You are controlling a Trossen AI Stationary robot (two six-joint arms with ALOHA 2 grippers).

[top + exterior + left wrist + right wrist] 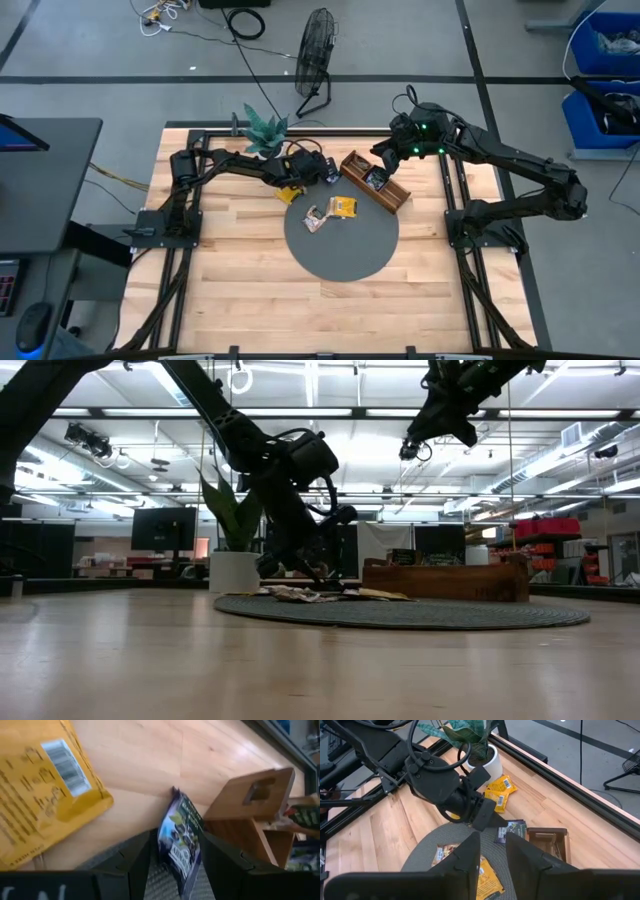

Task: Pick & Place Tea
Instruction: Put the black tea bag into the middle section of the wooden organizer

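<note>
My left gripper point(177, 836) is part open around a dark blue-black tea packet point(181, 827), low over the far edge of the round grey mat point(340, 250), just left of the wooden tray point(385, 190). Yellow packets point(500, 794) lie flat on the wood by the plant pot. One yellow packet point(343, 206) and a whitish one point(318, 218) lie flat on the mat. My right gripper point(492, 847) hangs open, high above the tray, with nothing between its fingers. My left gripper has the dark packet between its two parted fingers, not yet pinched. The fingers slant down from the table's left. The packet has its printed face up and sticks out past the fingertips toward the tray's end point(255, 795). Whether it touches the mat, I cannot tell.
A potted green plant point(265, 130) stands at the far left, close behind my left arm. The tray lies slantwise at the mat's far right, with a dark packet point(375, 178) in one compartment. Bare wood stretches along the near side of the table point(300, 310).
</note>
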